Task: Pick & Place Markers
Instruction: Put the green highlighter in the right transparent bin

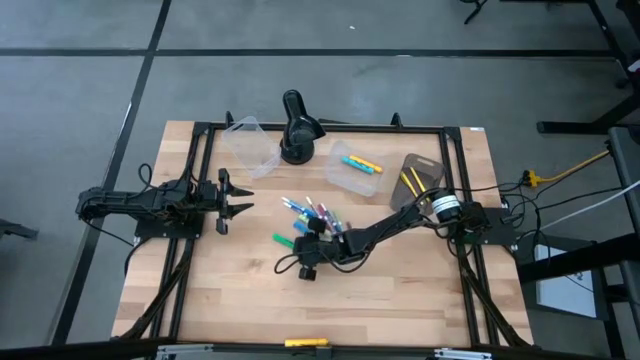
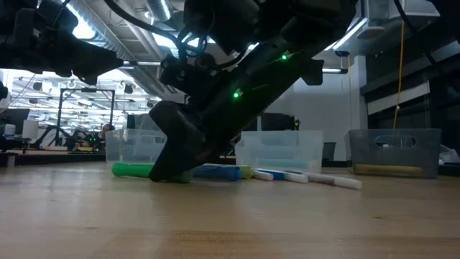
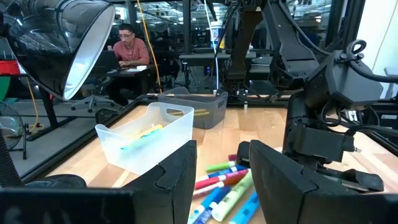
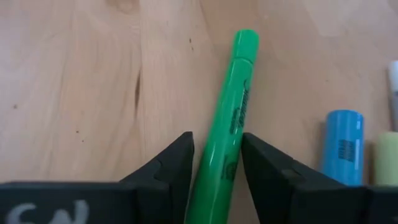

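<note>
Green marker flat on tabletop, capped end pointing away from right tool, fingers closing around its barrel, dark print unreadable, left tool spread, idle.

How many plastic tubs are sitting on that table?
3, along the far side: a clear tub left of the lamp, a clear tub holding markers right of it, and a grey tub farthest right.

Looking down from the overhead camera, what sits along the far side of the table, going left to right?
Empty clear tub → black desk lamp → clear tub holding markers → grey bin holding yellow markers.
</note>
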Robot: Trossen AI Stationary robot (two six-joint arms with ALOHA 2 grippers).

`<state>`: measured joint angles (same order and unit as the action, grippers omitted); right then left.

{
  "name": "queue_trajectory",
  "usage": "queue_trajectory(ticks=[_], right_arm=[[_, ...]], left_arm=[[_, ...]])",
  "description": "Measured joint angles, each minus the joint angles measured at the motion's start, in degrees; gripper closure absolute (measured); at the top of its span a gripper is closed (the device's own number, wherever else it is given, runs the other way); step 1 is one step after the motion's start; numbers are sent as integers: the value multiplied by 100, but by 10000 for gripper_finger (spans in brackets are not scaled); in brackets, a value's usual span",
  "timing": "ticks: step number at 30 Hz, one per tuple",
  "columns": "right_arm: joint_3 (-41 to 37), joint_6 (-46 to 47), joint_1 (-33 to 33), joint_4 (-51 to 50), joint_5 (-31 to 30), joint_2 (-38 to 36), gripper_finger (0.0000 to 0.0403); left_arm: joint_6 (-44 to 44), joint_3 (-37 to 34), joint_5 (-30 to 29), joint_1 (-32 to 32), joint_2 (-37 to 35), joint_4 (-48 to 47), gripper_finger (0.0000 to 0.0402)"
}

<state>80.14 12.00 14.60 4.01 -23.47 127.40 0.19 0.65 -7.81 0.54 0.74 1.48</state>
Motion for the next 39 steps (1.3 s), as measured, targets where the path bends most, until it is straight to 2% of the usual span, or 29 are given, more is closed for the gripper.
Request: queue_trajectory(ticks=[3,8,21,39], right_arm=[[0,27,-10,-6,33,4,281],[0,-13,-10,-15,62,10,332],[-22,-413,-1,268,42,32,330],[-39,-1162,-62,296,-94,-337,330]], left_arm=[[0,0,0,1,1,0,258],[0,-1,0,0,0,0,258],[0,-1,0,1,2,0,258],[0,-1,0,1,0,0,258]])
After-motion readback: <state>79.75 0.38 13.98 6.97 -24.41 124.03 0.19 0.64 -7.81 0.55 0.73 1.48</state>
